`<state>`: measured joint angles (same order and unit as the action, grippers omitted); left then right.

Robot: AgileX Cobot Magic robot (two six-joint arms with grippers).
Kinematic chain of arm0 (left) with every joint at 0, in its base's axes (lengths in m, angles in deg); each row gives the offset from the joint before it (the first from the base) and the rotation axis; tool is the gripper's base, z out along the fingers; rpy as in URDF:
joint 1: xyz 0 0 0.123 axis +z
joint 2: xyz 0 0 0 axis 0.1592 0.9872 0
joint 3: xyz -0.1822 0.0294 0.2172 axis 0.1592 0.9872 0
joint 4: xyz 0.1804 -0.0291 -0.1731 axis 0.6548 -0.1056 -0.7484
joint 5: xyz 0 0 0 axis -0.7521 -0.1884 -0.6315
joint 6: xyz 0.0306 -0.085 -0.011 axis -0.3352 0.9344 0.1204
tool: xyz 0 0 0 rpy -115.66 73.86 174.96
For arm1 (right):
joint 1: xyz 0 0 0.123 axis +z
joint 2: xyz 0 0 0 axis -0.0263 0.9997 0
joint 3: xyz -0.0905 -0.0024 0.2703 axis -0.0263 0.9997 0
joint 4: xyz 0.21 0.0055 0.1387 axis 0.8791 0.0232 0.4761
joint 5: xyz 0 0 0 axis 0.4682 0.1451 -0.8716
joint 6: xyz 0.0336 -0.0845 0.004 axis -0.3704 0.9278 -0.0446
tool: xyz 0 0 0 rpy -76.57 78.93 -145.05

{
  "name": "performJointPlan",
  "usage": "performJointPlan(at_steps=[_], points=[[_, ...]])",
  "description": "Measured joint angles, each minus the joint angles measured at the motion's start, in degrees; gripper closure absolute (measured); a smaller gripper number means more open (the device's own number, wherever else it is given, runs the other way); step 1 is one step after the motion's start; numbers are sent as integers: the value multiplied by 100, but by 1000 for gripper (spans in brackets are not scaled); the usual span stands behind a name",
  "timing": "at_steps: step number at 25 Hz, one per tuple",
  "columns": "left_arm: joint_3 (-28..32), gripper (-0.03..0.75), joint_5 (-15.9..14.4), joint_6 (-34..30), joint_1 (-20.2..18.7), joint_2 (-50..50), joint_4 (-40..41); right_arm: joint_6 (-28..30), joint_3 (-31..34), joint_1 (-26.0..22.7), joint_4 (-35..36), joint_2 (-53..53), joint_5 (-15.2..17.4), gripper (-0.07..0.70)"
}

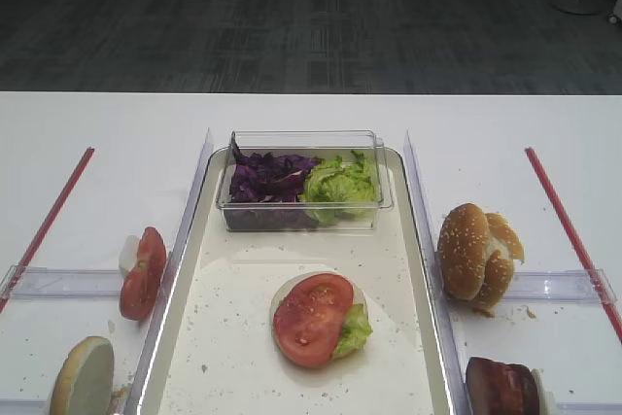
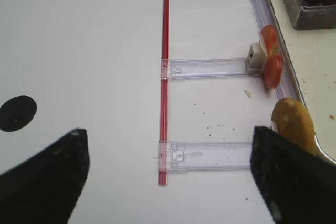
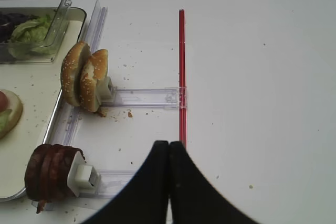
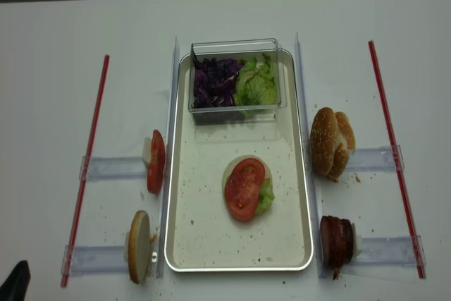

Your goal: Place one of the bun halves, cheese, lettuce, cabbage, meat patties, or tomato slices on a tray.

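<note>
The cream tray (image 1: 224, 337) lies in the middle of the white table. On it rests a bun half topped with lettuce and a tomato slice (image 1: 313, 318). More tomato slices (image 1: 143, 272) stand on edge left of the tray, with a bun half (image 1: 83, 376) nearer the front. Right of the tray stand two bun halves (image 1: 476, 252) and the meat patties (image 1: 501, 388). Cabbage (image 1: 267, 180) and lettuce (image 1: 340, 185) fill a clear tub. No cheese is visible. My left gripper (image 2: 169, 131) hangs open over the table left of the tray, holding nothing. My right gripper (image 3: 169, 145) is shut and empty, right of the patties (image 3: 50, 171).
A red strip (image 1: 49, 216) runs along the left side and another (image 1: 569, 225) along the right. Clear plastic rails (image 2: 210, 68) link each strip to the tray and carry the standing food. The clear tub (image 1: 303, 143) sits at the tray's far end. Crumbs dot the tray and table.
</note>
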<state>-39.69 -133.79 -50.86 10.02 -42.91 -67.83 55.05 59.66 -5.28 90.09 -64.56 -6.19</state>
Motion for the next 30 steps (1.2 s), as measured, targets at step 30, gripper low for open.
performJointPlan(at_steps=[30], points=[[0, 159, 0, 0, 0, 0, 9, -20, 0, 0, 0, 0, 0, 595]])
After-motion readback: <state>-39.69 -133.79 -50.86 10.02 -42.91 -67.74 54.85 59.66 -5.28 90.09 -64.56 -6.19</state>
